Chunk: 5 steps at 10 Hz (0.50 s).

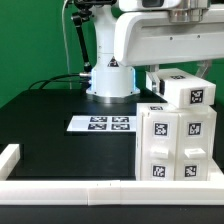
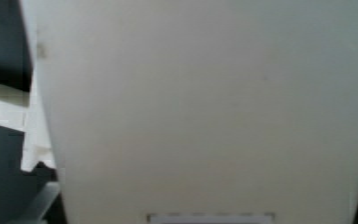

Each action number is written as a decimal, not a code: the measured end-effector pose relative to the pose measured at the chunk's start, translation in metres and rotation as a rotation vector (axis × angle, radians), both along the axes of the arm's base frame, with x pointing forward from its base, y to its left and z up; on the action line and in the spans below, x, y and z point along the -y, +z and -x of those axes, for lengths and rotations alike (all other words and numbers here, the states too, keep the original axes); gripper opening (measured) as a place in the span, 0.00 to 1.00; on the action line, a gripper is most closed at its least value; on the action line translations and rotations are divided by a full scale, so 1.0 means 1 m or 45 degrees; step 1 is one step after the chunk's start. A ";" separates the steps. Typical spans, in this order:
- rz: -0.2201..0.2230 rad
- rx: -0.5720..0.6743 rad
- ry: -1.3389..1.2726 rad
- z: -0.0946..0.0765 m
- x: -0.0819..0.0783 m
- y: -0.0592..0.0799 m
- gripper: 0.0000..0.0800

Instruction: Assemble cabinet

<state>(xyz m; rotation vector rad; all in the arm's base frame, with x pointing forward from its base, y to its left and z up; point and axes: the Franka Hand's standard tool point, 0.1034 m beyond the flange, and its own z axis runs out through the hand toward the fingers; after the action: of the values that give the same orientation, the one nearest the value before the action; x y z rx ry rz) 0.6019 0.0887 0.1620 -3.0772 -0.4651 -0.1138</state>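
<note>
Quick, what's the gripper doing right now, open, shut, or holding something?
Gripper: holding something, a white block with black markers, and a close white surface fills the wrist view.

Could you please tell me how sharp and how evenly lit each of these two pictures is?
Exterior view: fairly sharp and evenly lit, the white cabinet and the marker board crisp against the dark table. Wrist view: blurred, a very close white surface fills nearly the whole frame, featureless, with dim shadow along one edge.
</note>
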 end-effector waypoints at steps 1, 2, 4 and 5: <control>-0.004 0.038 -0.001 -0.001 0.000 -0.002 0.68; -0.008 0.069 -0.001 -0.001 0.000 -0.005 0.68; -0.013 0.124 -0.002 -0.001 0.001 -0.007 0.68; -0.014 0.127 -0.003 -0.001 0.001 -0.007 0.68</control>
<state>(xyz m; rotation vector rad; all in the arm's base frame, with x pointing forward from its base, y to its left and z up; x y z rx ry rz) 0.6027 0.0878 0.1548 -3.0720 -0.4632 -0.2699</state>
